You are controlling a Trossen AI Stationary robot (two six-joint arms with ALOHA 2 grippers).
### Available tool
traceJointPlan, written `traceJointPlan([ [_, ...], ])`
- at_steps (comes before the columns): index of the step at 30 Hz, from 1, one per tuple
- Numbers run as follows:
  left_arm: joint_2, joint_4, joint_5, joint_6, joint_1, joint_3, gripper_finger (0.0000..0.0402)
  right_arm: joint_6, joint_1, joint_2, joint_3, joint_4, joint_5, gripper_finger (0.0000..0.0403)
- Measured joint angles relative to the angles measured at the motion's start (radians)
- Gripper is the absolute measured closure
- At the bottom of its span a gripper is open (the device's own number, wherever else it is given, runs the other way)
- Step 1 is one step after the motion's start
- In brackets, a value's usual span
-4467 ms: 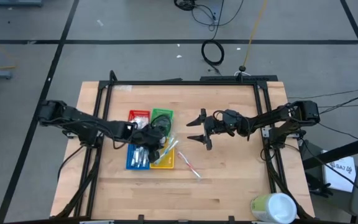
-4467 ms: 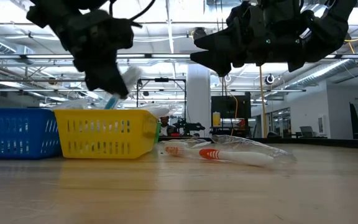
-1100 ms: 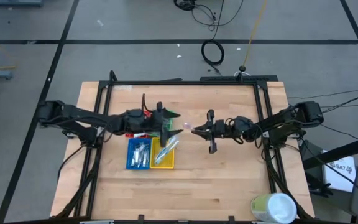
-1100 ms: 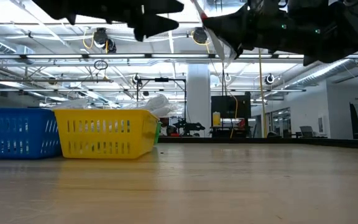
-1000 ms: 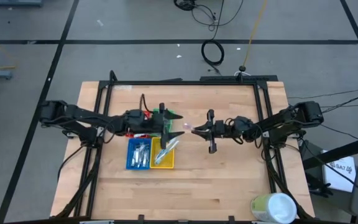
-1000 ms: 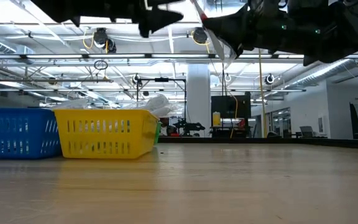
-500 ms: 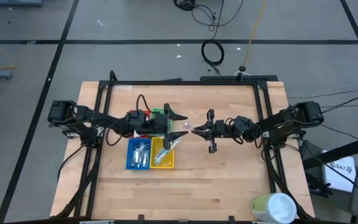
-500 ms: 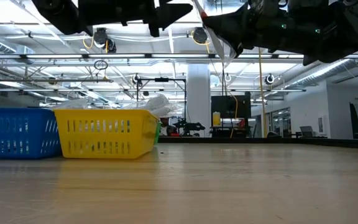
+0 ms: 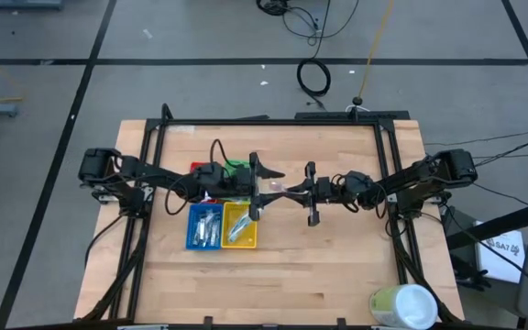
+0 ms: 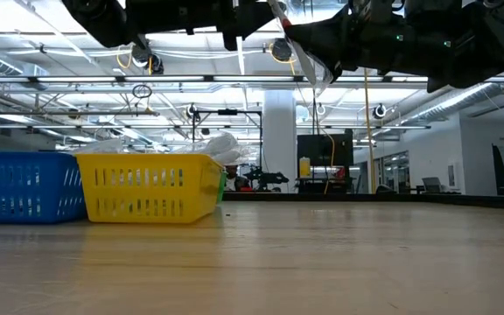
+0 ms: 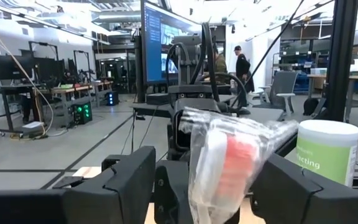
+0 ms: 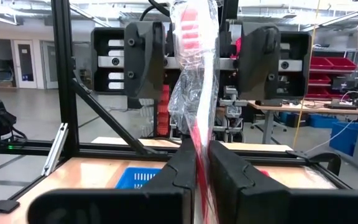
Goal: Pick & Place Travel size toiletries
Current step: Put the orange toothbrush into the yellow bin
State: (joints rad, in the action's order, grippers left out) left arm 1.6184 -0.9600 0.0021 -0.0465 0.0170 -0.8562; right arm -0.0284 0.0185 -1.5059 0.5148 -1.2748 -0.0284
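You will find two partly legible markings: white lettering on the green-labelled cylinder point(image 11: 328, 152) at the frame's right, apparently ending "ecting", and lettering on the white sign beside the table, apparently starting "SA".

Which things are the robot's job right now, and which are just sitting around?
Job things:
clear packet with a red and white item, held by the right pincer
left pincer, open around it
packets in the blue tray and yellow tray

Just around:
pale green cylinder
black cable on the floor

High view looks straight down; low view level at tabletop; both share the yellow slatted plastic tray point(image 9: 239, 225) point(image 10: 147, 186).
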Motion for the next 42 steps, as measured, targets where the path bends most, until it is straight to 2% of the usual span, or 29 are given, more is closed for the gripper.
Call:
traceJointPlan([
  [4,0.0,0.017,-0.001,0.0,0.0,0.0,0.0202,0.0,0.0,0.0,0.0,0.001,0.0,0.0389],
  [11,-0.008,0.032,0.011,-0.012,-0.001,0.0,0.0364,0.0,0.001,0.0,0.0,0.003,-0.005,0.0355],
  [17,-0.052,0.084,0.006,-0.02,-0.006,0.001,0.0364,-0.002,0.001,0.001,0.001,0.052,-0.003,0.0343],
  [22,-0.172,0.298,-0.074,-0.038,-0.005,0.0,0.0364,-0.012,0.001,0.017,0.0,0.142,0.009,0.0314],
  [29,-0.377,0.762,-0.104,0.08,0.0,0.0,0.0364,-0.007,0.001,0.143,0.0,0.439,0.207,0.0208],
  [32,-0.424,0.904,-0.097,0.159,0.019,0.001,0.0364,0.016,0.0,0.196,0.0,0.584,0.26,0.0158],
  [37,-0.433,0.928,-0.095,0.255,0.076,0.054,0.0364,0.024,0.001,0.225,0.0,0.661,0.321,0.0098],
  [42,-0.384,0.922,-0.113,0.339,0.105,0.123,0.0364,0.024,0.0,0.225,0.0,0.66,0.323,0.0086],
])
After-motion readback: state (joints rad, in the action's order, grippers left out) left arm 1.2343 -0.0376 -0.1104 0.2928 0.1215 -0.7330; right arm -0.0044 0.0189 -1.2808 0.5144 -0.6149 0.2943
